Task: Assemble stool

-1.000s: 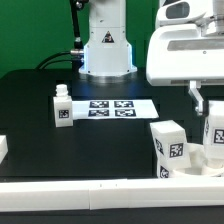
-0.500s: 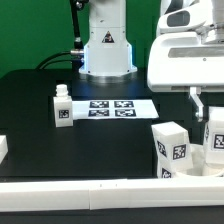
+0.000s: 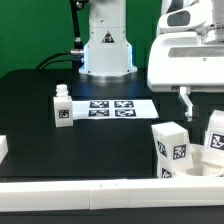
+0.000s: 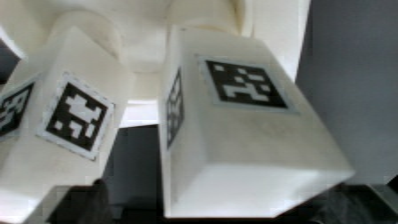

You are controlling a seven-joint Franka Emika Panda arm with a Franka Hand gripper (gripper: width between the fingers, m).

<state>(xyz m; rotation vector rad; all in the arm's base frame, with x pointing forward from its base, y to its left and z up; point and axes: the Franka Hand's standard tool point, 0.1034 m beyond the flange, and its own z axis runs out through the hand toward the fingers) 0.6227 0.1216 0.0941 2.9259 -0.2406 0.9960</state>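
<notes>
The arm is holding its fingers above the two legs at the exterior view's right, near the front bar. Only one finger is showing there. It is hanging free over the gap between those legs and touching nothing, and the pair is set wide. The legs are standing upright and close together, apparently plugged into the seat, of which only a sliver is showing between them. In the wrist view they are filling the frame, tags on their sides. A third leg is standing alone on the counter, just beside the marker board and well apart from the others. It is probably the next part to fetch.
</notes>
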